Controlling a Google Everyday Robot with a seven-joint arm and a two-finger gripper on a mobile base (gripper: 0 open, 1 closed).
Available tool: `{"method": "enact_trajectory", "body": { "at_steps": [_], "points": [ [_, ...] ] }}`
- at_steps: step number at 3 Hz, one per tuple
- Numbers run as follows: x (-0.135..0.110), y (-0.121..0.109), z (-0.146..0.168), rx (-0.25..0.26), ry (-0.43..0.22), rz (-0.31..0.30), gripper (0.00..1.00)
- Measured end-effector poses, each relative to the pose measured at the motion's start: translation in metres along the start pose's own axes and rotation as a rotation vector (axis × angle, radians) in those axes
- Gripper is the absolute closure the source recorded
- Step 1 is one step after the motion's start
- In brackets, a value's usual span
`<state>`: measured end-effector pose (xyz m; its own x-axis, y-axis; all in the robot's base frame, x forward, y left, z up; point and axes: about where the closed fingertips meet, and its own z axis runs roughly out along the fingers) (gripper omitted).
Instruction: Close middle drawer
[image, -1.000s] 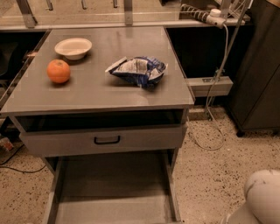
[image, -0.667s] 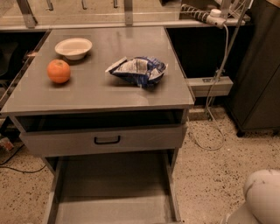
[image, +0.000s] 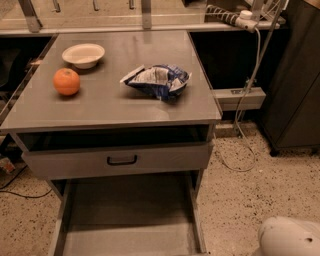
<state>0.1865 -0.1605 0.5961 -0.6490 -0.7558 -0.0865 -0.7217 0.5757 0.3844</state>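
The middle drawer (image: 127, 212) is a wide grey metal tray pulled far out toward me at the bottom of the view. Its inside looks empty, and its front panel and handle are cut off by the bottom edge. Above it, the taller-fronted grey drawer (image: 60, 164) with a black handle (image: 121, 160) stands slightly out from the cabinet. My gripper is not in view. Only a white rounded part of my arm (image: 290, 237) shows at the bottom right, to the right of the open drawer and apart from it.
On the grey cabinet top (image: 100, 107) lie an orange (image: 66, 81), a white bowl (image: 83, 54) and a blue-and-white snack bag (image: 157, 80). A power strip (image: 235, 19) with a hanging white cable and a dark cabinet (image: 297, 85) stand at the right. The floor is speckled.
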Motion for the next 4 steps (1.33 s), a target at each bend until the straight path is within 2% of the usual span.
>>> {"method": "enact_trajectory", "body": {
  "at_steps": [1,2,3,4],
  "points": [
    [0.002,-0.017,0.041,-0.038,0.02,0.054,1.0],
    [0.002,-0.017,0.041,-0.038,0.02,0.054,1.0],
    [-0.007,-0.025,0.064,-0.038,-0.002,0.083,1.0],
    [-0.02,-0.047,0.094,-0.028,-0.035,0.138,1.0]
  ]
}}
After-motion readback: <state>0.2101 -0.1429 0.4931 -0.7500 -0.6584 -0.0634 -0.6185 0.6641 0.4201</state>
